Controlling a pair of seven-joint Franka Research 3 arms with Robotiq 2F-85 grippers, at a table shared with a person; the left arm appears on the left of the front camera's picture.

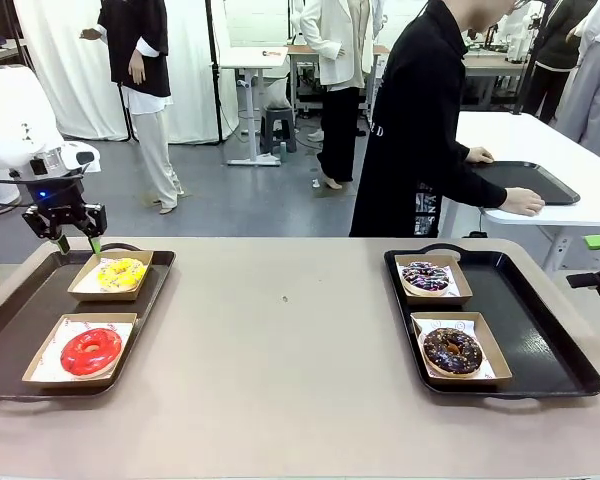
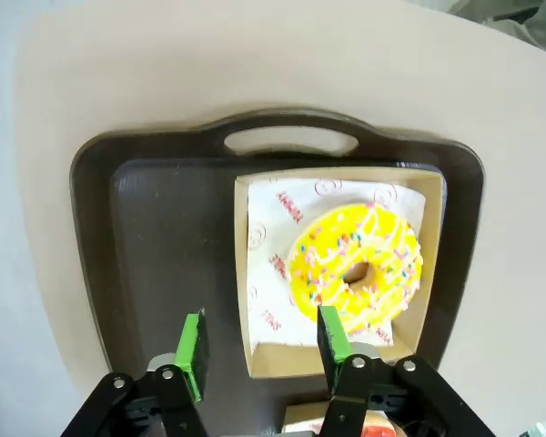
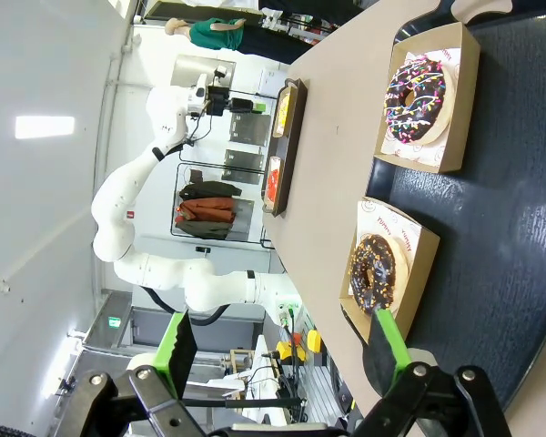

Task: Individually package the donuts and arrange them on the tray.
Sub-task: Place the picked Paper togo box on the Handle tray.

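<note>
While the person stands turned away at the far side, four boxed donuts lie on two trays.

Left tool: released, jaws apart with nothing between them, hanging over the far end of the left tray; in the left wrist view its green pads straddle one edge of the box beneath it without gripping.
Right tool: released, jaws spread wide and empty, held off the table's right edge, apart from the boxes.
Yellow donut: in a paper-lined cardboard box at the far end of the left tray, just below the left tool.
Red donut: in its own box at the near end of the same tray.
Purple-white sprinkled donut: boxed at the far end of the right tray.
Chocolate sprinkled donut: boxed at the near end of the right tray.
Table: tan, bare between the two trays.
Person: in black, both hands on another dark tray on a white table behind.
</note>
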